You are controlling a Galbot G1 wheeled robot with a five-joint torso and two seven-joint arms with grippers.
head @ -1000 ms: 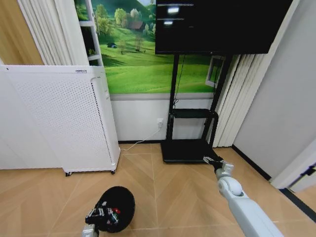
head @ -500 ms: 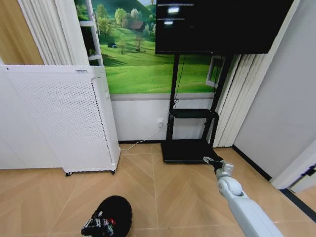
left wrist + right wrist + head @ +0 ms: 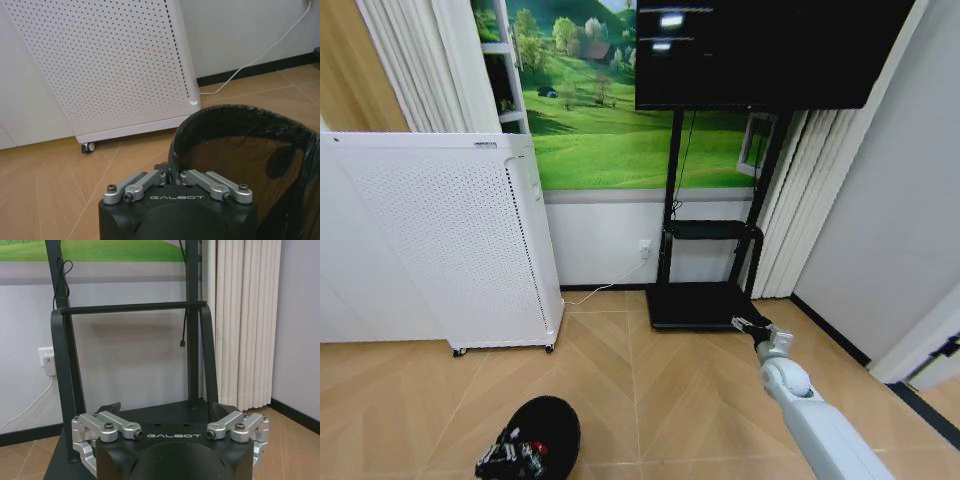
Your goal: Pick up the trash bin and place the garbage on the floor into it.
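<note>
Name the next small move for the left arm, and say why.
Probably keep carrying the bin and swing toward floor that holds litter. The left gripper is shut on its rim, the bin has some litter inside, and the floor in view shows no garbage. The right gripper hangs open, idle.

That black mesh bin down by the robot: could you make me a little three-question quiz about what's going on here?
1. True or false: the left gripper is shut on the rim of the trash bin.
2. The right gripper is: A) holding a bottle, B) open and holding nothing, C) pressed on the floor.
3. Which white object stands against the wall behind the bin?

Key:
1. True; its fingers pinch the mesh rim.
2. B; it hangs open in front of the black TV stand.
3. The white perforated appliance on small wheels.
</note>
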